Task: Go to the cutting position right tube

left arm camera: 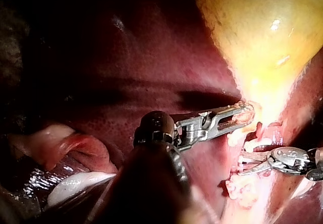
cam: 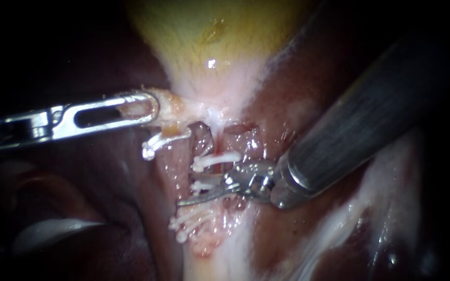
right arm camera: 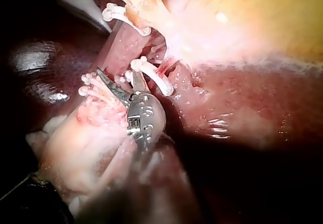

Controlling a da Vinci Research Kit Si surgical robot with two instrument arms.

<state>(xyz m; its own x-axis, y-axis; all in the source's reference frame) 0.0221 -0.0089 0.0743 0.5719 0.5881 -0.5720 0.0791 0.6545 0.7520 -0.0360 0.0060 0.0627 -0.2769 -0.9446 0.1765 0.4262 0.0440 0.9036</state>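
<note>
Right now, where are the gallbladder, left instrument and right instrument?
gallbladder (cam: 209, 31), endoscope view, yellow wall.
left instrument (cam: 149, 107), endoscope view, at its jaw tips.
right instrument (cam: 188, 193), endoscope view, between its jaw tips.

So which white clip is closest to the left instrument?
The uppermost clip, just below the left instrument; the other clips lie lower, around the right instrument.

Clips (cam: 215, 158) crowd both sides of the right instrument's (cam: 194, 193) open jaws; the left instrument (cam: 149, 106), gripping the gallbladder (cam: 209, 31), stands well clear.

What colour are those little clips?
The clips are white; the endoscope view shows them best.
</note>
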